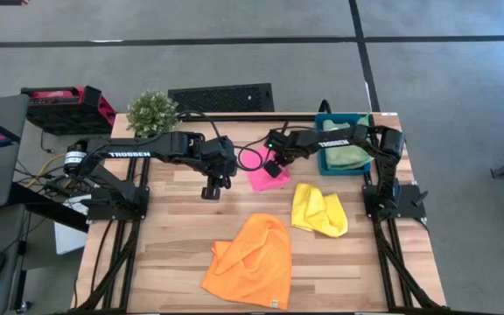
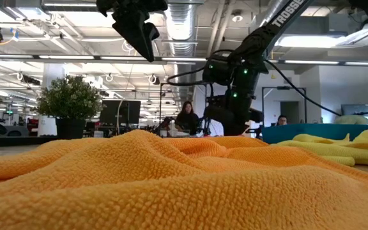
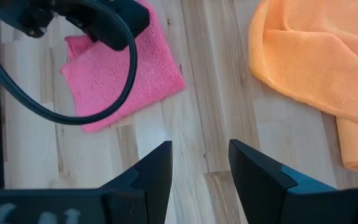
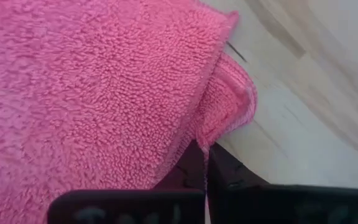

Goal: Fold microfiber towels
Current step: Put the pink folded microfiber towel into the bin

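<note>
The hot pink towel (image 1: 262,178) lies folded on the table's far middle. My right gripper (image 1: 275,166) is down on its far right part, shut on it. My left gripper (image 1: 213,189) hovers open and empty over bare wood just left of the pink towel; the left wrist view shows its fingers (image 3: 201,168) apart. The orange towel (image 1: 250,261) lies crumpled at the near middle. The yellow towel (image 1: 318,210) lies bunched to its right. The sage green towel (image 1: 346,155) lies in the teal bin (image 1: 325,163). My right gripper pinches the pink towel's edge (image 4: 205,149) between its two shut fingers, beside a folded-over corner (image 4: 229,112). How many layers it has, I cannot tell. The fingers slant down from the table's right. The towel rests on the table.
A potted plant (image 1: 152,111) stands at the far left corner. A black cable (image 1: 250,158) loops over the table by the pink towel. Bare wood shows between the pink and orange towels (image 3: 216,118). People sit in the room beyond the table (image 2: 187,118).
</note>
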Controlling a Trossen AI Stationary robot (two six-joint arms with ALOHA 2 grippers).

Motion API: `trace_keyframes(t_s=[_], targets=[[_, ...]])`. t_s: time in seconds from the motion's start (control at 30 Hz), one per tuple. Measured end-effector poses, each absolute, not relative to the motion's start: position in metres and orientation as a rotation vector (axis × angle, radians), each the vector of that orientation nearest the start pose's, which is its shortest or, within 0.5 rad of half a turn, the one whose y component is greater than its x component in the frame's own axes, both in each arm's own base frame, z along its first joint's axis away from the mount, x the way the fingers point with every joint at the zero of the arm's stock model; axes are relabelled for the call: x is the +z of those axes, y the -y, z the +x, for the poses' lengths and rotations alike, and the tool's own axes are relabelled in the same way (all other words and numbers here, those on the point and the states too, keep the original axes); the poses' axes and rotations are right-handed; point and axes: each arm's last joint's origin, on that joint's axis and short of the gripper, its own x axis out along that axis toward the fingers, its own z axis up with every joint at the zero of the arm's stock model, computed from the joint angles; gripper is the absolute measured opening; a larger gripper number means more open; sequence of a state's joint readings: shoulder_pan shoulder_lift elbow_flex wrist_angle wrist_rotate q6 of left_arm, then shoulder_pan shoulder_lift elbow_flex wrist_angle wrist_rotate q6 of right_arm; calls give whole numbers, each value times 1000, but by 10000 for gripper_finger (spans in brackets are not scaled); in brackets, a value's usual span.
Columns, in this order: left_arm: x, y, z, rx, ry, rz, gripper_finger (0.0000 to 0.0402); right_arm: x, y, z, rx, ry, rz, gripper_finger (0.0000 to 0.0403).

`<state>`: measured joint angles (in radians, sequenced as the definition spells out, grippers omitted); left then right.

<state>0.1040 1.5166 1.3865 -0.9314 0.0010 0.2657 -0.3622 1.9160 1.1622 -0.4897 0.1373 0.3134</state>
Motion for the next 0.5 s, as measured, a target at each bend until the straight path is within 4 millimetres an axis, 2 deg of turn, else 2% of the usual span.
trace_keyframes(t_s=[0.13, 0.33, 0.5], targets=[[310, -31, 302, -48, -1065, 184, 151, 147, 131, 328, -700, -1189, 352, 6], [310, -31, 302, -48, -1065, 184, 151, 179, 129, 313, -810, -1166, 306, 8], [310, -32, 302, -48, -1065, 184, 151, 203, 125, 291, -955, -1185, 277, 5]])
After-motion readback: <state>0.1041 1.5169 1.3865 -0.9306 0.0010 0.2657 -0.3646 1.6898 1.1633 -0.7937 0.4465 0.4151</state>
